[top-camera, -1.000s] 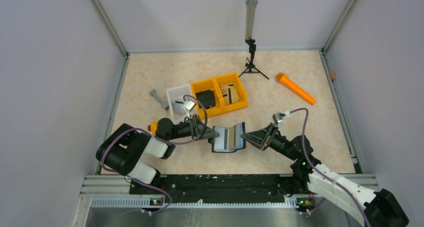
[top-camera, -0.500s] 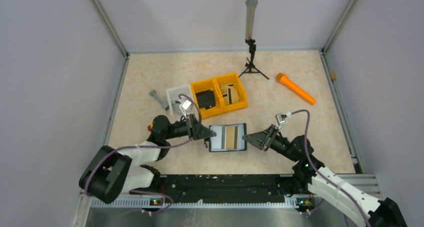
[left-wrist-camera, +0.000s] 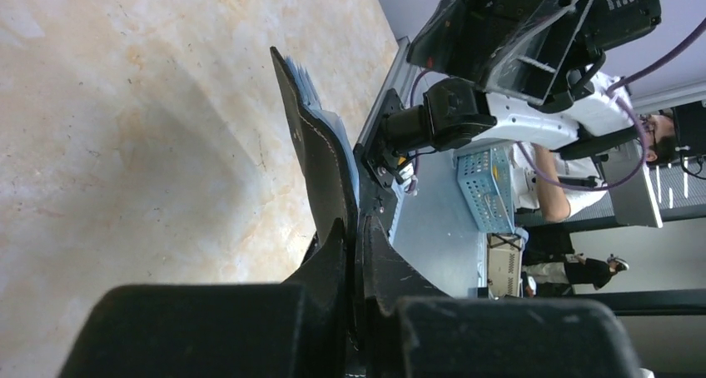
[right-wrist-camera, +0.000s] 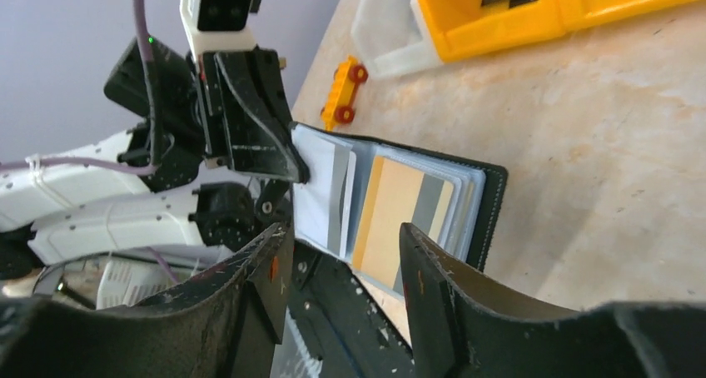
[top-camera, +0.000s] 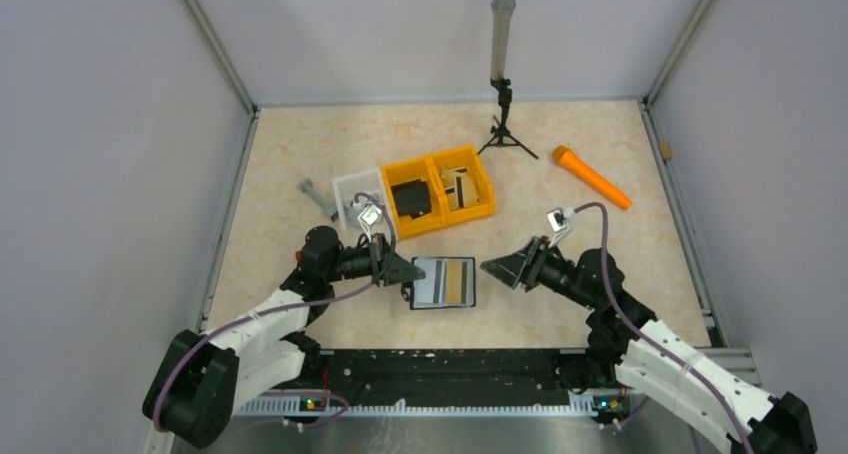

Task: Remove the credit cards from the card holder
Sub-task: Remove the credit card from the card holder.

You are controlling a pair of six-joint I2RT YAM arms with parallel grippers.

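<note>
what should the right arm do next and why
Probably ease the right end effector in to pinch the exposed tan card. The left end effector is shut on the edge of the card holder, keeping it open; the right one is open, empty and apart from it.

The card holder [right-wrist-camera: 497, 196] is a black folding case. It is held open above the table's near centre with its pale lining facing up. Its left edge is pinched in the left gripper [top-camera: 407, 272]. The cards [right-wrist-camera: 398, 220], one tan with a grey stripe and others white-grey, sit in its slots.
</note>
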